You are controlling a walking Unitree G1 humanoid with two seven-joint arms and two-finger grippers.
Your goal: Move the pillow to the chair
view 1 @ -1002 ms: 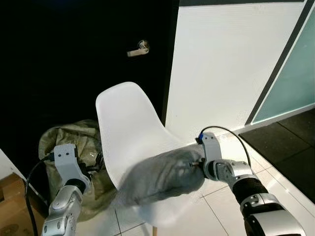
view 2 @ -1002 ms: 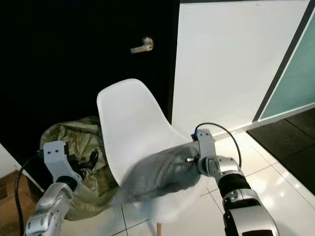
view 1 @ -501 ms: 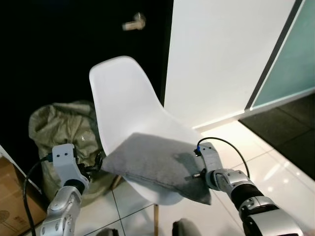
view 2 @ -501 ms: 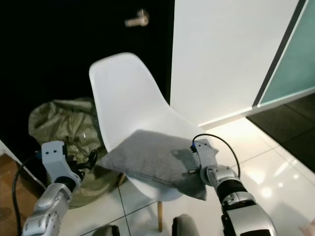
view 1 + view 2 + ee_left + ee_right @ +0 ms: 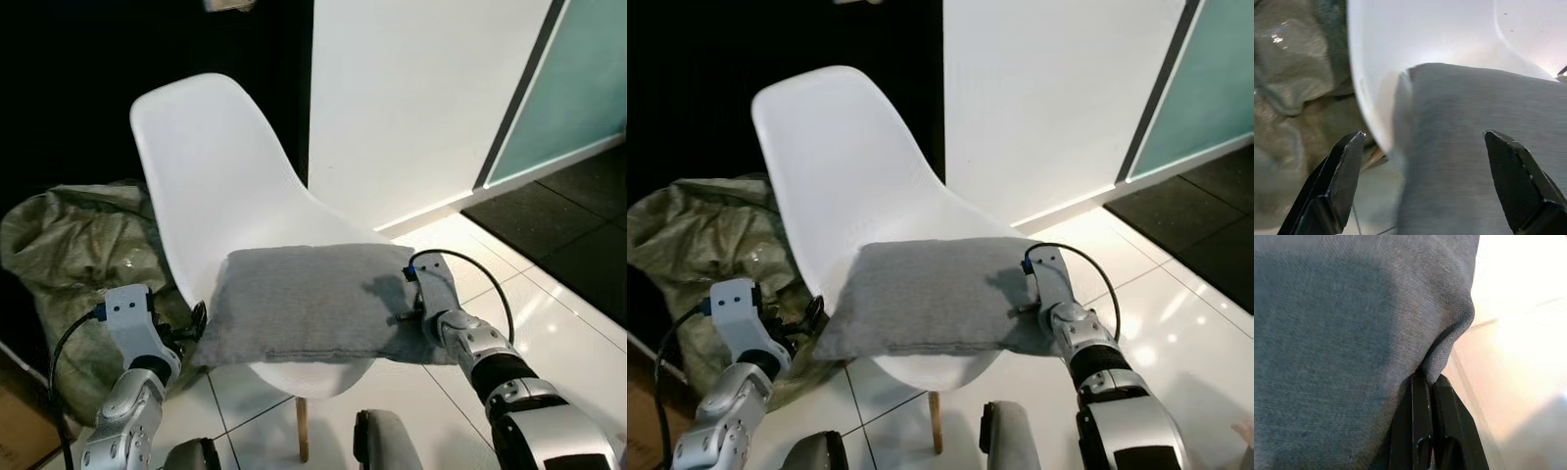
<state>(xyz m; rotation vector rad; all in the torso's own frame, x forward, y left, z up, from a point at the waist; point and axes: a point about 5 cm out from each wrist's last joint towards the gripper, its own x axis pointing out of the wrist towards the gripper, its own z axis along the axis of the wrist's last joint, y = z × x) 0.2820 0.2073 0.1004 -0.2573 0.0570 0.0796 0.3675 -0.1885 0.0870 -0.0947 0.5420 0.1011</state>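
Now lying flat across the seat of the white chair [image 5: 211, 176], no longer hanging crumpled in mid-air as a second earlier: the grey pillow [image 5: 313, 299], spread wide and overhanging the seat's front edge on both sides. At far left, slumped on the floor against the dark wall beside the chair: an olive-green sack [image 5: 69, 245]. Just off the pillow's left end, beside the seat's rim: left tool [image 5: 1435, 181], its two black fingers spread wide apart, gripping nothing, facing the pillow's edge and the chair shell. Across the seat at the pillow's right end: right tool [image 5: 1430, 431], fingers pressed together and clamped on a pinch of the grey fabric at the corner, a black cable looping above its wrist. Beneath and to the right: glossy white floor tiles [image 5: 578, 323].
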